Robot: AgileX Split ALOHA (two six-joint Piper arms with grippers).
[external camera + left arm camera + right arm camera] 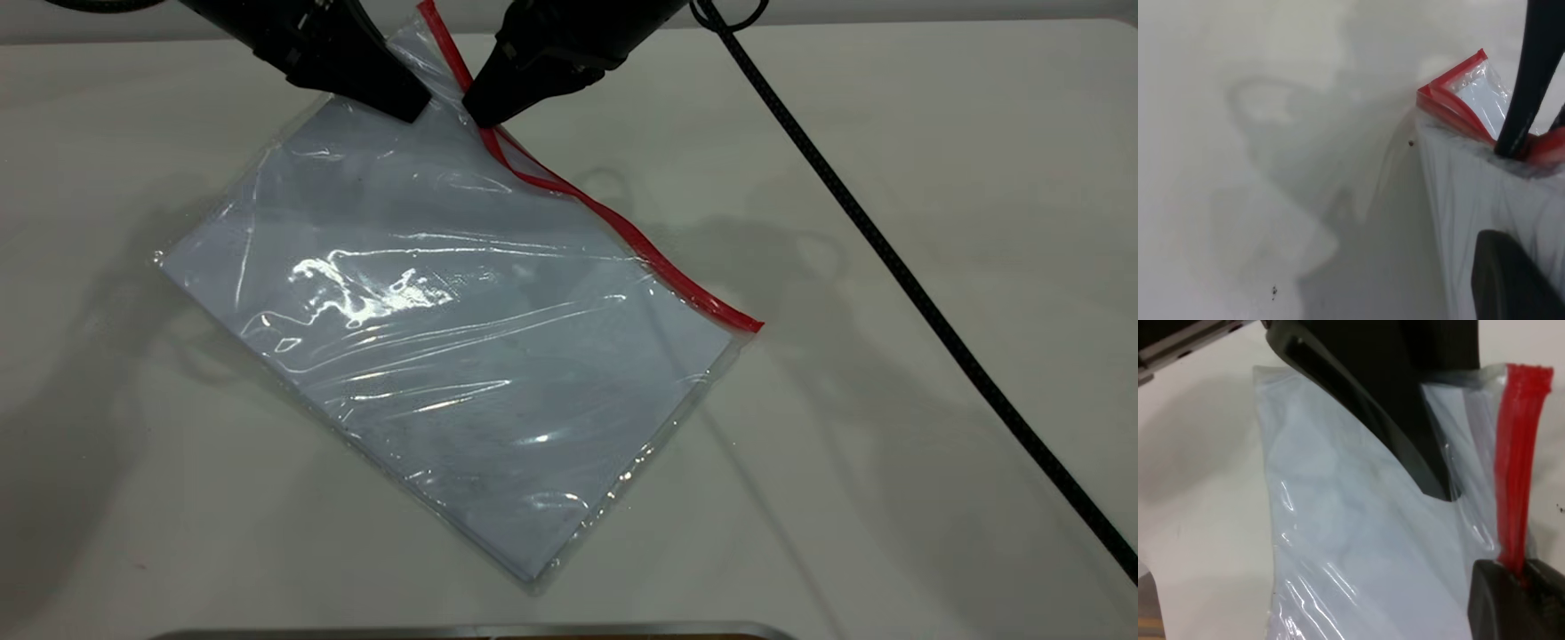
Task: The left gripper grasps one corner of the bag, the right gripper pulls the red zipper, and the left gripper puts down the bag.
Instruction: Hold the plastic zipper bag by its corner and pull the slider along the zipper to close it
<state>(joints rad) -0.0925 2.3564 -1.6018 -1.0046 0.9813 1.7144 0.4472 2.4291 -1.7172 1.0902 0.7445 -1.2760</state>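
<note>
Left claw (411,105) clamped on bag (444,356) corner, right claw (480,111) pinching red zipper (622,233) just beside it: risks slider slipping free, bag tearing loose.

A white table (933,133) lies beneath the bag (444,338) and a braided black cable (889,258).

Pale, seemingly glossy tabletop (933,133)
</note>
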